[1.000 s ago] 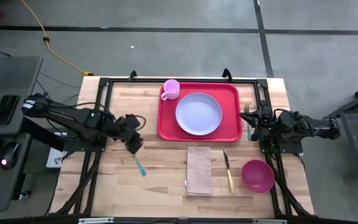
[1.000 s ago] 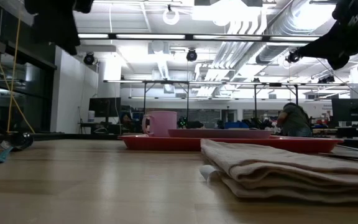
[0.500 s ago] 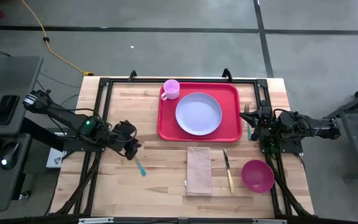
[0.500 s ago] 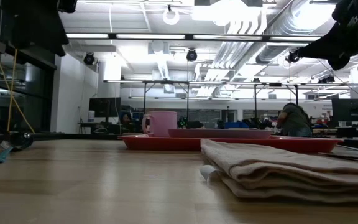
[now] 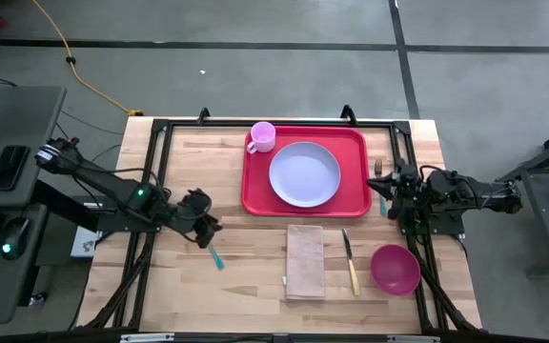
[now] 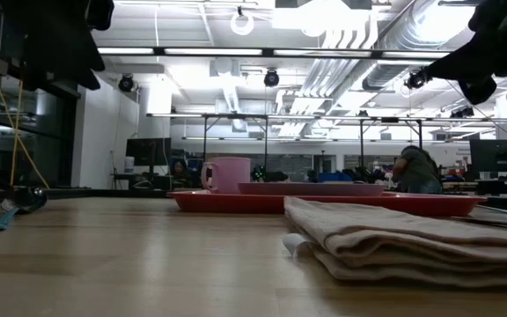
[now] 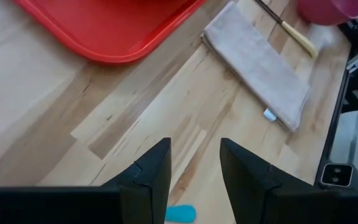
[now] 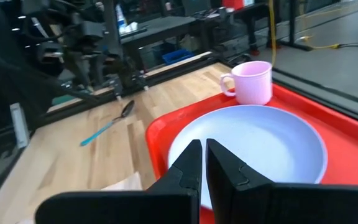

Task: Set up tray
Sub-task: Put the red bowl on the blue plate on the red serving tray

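Observation:
The red tray lies at the table's far middle with a pale blue plate and a pink cup on it. A spoon with a blue handle lies flat on the wood left of the tan napkin. My left gripper hovers open well above the spoon's far end. In the left wrist view the handle's blue tip shows between the fingers, with nothing gripped. My right gripper waits shut at the tray's right edge, its fingers pointing over the plate.
A knife with a yellow handle lies right of the napkin, and a pink bowl stands near the right front. A fork lies by the right gripper. Bare wood stretches between the spoon and the tray's left side.
My left gripper has sunk and moved a little toward the table's near edge, tipping steeper down over the spoon. Its fingers stay apart. Nothing on the table has moved.

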Motion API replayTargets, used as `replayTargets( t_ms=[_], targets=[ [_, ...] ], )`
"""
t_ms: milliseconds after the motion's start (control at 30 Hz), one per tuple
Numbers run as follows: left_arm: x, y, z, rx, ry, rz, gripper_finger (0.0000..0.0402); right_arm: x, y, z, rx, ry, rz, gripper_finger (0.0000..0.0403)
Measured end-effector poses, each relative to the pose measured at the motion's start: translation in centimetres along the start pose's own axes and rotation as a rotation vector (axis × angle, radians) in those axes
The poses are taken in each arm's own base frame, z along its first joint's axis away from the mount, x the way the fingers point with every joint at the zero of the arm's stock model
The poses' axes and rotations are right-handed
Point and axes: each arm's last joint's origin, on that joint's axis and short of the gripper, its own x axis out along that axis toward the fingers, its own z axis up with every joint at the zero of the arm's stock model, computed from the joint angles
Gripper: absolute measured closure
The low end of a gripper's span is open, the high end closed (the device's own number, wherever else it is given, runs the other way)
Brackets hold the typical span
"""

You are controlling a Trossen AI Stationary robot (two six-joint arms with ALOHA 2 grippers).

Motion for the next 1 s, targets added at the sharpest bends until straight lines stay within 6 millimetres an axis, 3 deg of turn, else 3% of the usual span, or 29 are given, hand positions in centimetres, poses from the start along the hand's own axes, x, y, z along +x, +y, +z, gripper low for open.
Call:
replayTargets(
  t_ms=[367, 800, 1000],
  targets=[
    [1.7, 1.0, -1.9, 0.012, 0.013, -0.052, 0.0236, 0.2, 0.3, 0.4, 0.013, -0.027, 0.037, 0.0402],
    [3.6, 2.3, -3.2, 0.006, -0.060, -0.135, 0.0236, 3.2, 1.3, 0.1, -0.026, 0.077, 0.004, 0.0402],
    [4.0, 2.9, -3.7, 0.004, -0.055, -0.124, 0.0236, 3.5, 1.8, 0.3, -0.008, 0.084, 0.094, 0.0402]
  ],
)
